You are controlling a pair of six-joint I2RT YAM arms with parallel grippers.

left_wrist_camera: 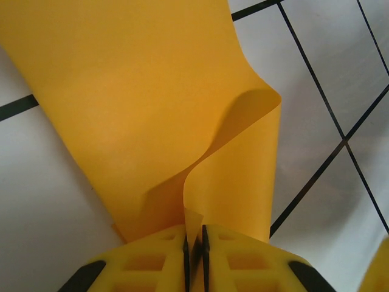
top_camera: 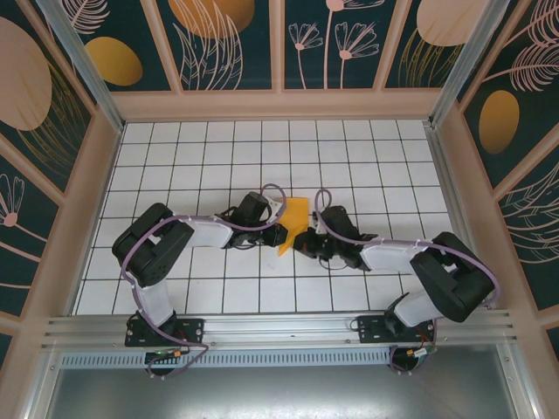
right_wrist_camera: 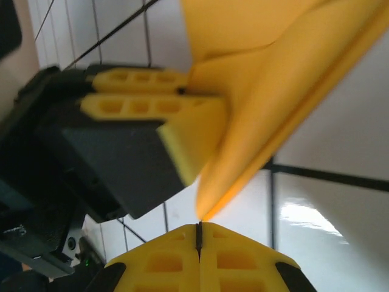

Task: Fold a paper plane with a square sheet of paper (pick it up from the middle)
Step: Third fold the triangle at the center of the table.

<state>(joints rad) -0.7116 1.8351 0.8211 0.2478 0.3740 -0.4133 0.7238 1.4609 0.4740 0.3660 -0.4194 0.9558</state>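
**Loose corner, crooked crease**

From above, the orange paper (top_camera: 297, 218) lies on the desk (top_camera: 218, 157) between the left pincer (top_camera: 281, 234) and the right pincer (top_camera: 307, 241). At the left wrist, the left pincer pinches a curled edge, and a hard pull could tear it or crease it crooked. At the right wrist, the right pincer is pressed together right at the paper's corner. Whether it catches the corner is unclear, so it may slip free.

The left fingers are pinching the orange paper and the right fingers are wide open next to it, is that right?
Not quite. The left fingers do pinch the orange paper, but the right fingers next to it are closed together, not wide open. The right wrist view shows them pressed shut.
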